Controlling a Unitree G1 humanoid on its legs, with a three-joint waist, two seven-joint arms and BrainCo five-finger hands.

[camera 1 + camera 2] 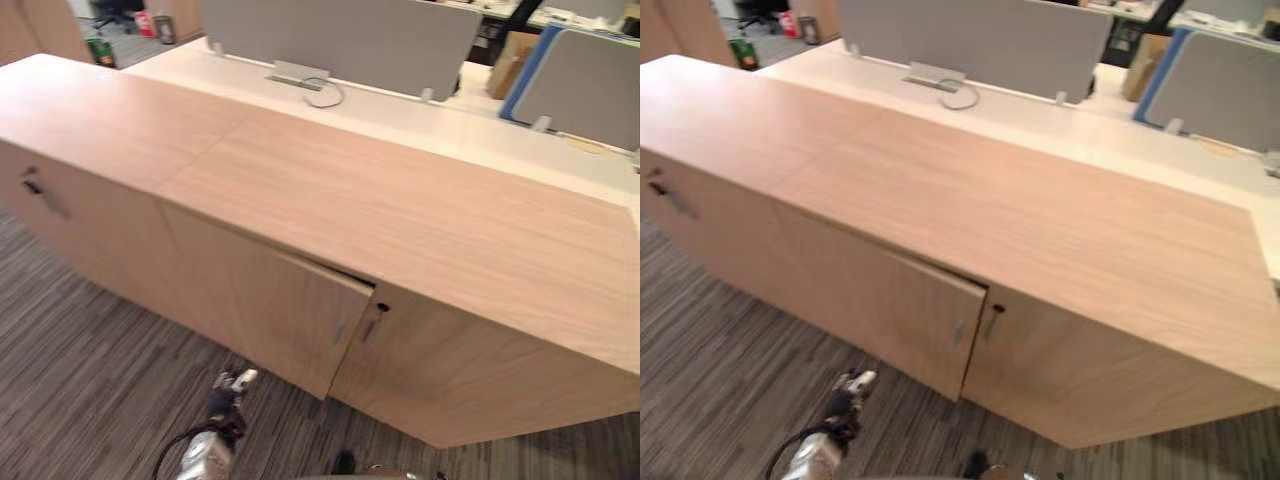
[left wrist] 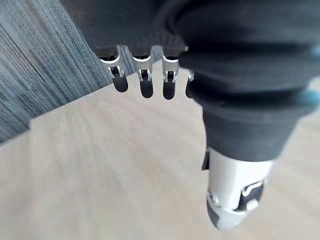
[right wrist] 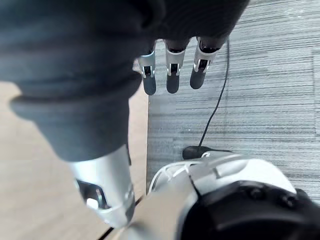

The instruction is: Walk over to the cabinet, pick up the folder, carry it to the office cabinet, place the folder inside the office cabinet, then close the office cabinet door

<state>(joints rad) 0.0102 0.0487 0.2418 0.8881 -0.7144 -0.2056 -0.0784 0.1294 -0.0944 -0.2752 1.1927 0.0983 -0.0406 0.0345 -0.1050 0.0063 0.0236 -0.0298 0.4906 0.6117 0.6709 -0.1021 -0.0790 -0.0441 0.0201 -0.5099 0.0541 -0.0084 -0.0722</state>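
Note:
A long, low, light-wood cabinet [image 1: 400,210] runs across the view, its top bare. One front door [image 1: 290,310] stands slightly ajar, its edge out from the neighbouring door [image 1: 470,370]. My left hand [image 1: 228,392] hangs low in front of the ajar door, above the carpet. In the left wrist view its fingers [image 2: 145,80] are straight and hold nothing, with the wooden cabinet front [image 2: 100,170] just past them. My right hand [image 3: 172,75] is open too and holds nothing, hanging over the carpet beside the cabinet front.
Grey striped carpet [image 1: 90,380] lies in front of the cabinet. Behind it stands a white desk [image 1: 400,110] with grey partition screens [image 1: 340,40] and a loose cable [image 1: 325,95]. A second cabinet section with a handle [image 1: 40,195] sits at the left.

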